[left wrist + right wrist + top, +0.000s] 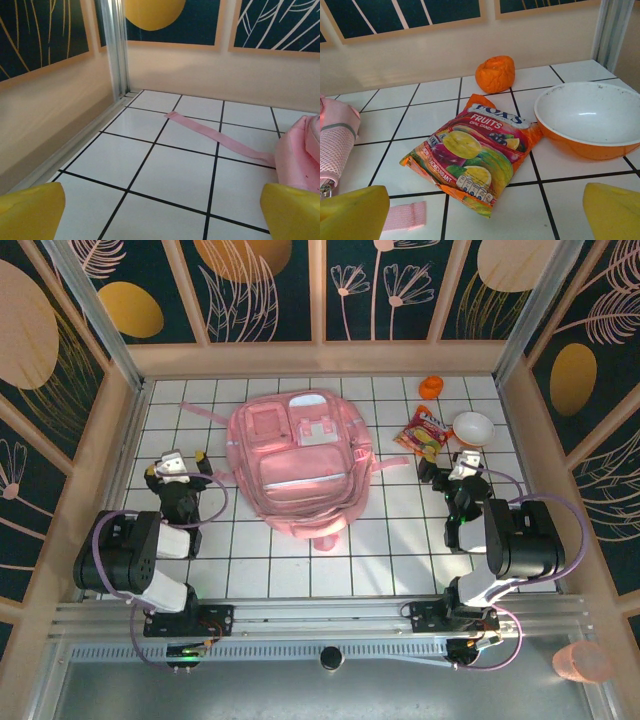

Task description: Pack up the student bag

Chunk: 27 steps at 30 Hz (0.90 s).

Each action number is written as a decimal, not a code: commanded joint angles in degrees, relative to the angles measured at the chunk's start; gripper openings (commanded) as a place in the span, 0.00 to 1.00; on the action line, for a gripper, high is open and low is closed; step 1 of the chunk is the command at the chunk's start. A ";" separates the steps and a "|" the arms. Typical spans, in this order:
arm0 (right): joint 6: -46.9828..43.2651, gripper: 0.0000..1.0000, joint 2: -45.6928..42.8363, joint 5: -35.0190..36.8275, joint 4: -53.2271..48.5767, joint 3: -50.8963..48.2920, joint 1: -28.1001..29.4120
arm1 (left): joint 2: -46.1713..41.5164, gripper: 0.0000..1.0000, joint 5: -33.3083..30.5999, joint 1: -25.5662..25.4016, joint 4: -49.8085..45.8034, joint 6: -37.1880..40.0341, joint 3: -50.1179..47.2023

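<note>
Pink student bag point(300, 460) lies flat mid-table, an arm on either side.
Left gripper point(173, 466) and right gripper point(463, 468) both gape wide, empty. Ahead of the right one lie a candy packet point(472, 152), a bowl point(587, 117) and a crumpled orange object point(495, 73) near the back wall point(420, 55); a bag strap point(220, 140) crosses bare tiles point(175, 175) toward the left wall point(45, 115).

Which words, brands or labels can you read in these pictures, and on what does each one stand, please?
"FOX'S": on the candy bag, top banner.
"FRUITS": same bag, just below.
"BLACKCURRANT": along its lower left edge; the words before it are blurred.
Small print under "FRUITS": too small to read.
On the student bag, the white patch: nothing legible.
</note>
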 commanded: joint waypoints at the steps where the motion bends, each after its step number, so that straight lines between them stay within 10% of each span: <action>1: 0.52 0.99 0.52 -0.36 2.65 0.46 -0.14 | -0.63 0.99 1.95 0.31 -0.61 -2.35 0.62; 27: 0.52 0.99 0.49 -0.36 2.66 0.45 -0.19 | -0.58 0.99 1.93 0.31 -0.51 -2.36 0.60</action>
